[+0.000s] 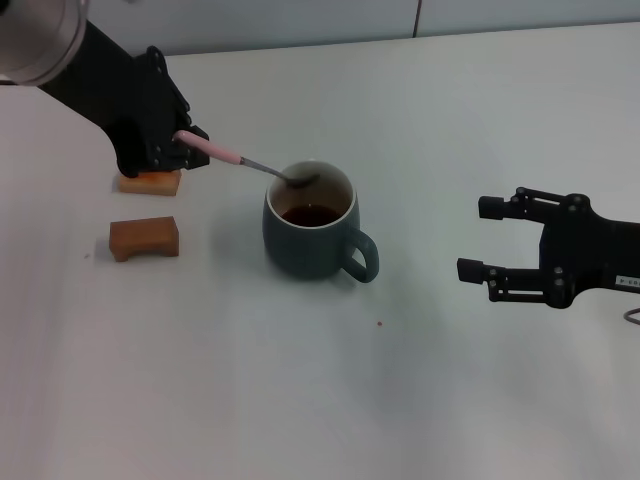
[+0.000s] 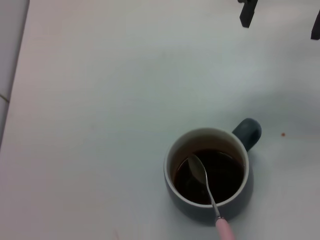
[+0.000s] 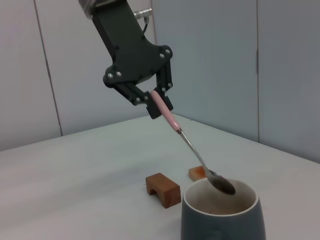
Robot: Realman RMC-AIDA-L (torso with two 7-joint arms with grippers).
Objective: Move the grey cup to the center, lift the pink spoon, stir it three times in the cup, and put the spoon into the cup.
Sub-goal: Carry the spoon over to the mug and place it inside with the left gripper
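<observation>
The grey cup point(image 1: 312, 240) stands mid-table with dark brown liquid, its handle toward my right arm. My left gripper point(image 1: 192, 150) is shut on the pink spoon point(image 1: 222, 152) by its pink handle and holds it slanted down. The spoon's metal bowl is inside the cup's mouth at about rim height, on the far side. I cannot tell whether it touches the liquid. The left wrist view shows the cup point(image 2: 248, 132) with the spoon point(image 2: 197, 169) over the liquid. The right wrist view shows the left gripper point(image 3: 159, 104), the spoon point(image 3: 192, 147) and the cup point(image 3: 220, 222). My right gripper point(image 1: 478, 238) is open and empty, right of the cup.
Two orange-brown wooden blocks lie left of the cup: one point(image 1: 144, 238) in front, one point(image 1: 148, 182) under my left gripper. They also show in the right wrist view point(image 3: 162, 189). A small speck point(image 1: 379, 323) lies on the white table in front of the cup.
</observation>
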